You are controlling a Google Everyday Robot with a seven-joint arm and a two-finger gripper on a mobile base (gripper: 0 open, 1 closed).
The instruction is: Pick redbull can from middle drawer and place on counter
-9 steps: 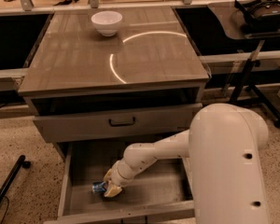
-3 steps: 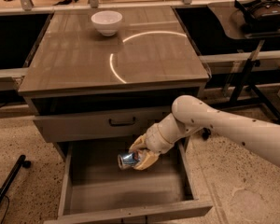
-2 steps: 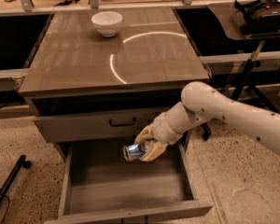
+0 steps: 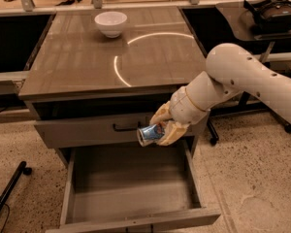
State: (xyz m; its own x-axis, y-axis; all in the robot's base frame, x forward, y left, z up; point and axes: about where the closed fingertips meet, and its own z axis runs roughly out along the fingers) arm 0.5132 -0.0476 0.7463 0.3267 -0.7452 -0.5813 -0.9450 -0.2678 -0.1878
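The gripper (image 4: pixel 154 129) hangs in the air in front of the cabinet, its tan fingers (image 4: pixel 176 131) closed around the redbull can (image 4: pixel 148 134). The can lies on its side in the grasp, with its silvery end turned to the left. The pale arm (image 4: pixel 242 76) reaches in from the right.

Directly below the gripper, the middle drawer (image 4: pixel 131 191) stands pulled open with a bare floor. Just behind the gripper is the front of the upper drawer (image 4: pixel 77 130), and the drawer's black bar handle (image 4: pixel 123 128) sits just left of the can.

Above and behind the gripper lies the counter (image 4: pixel 82 62), marked by a bright curved reflection. A white bowl (image 4: pixel 110 23) stands at the counter's far side, well apart from the gripper. Far up to the right, a headset (image 4: pixel 271 8) rests on a side table (image 4: pixel 233 25).
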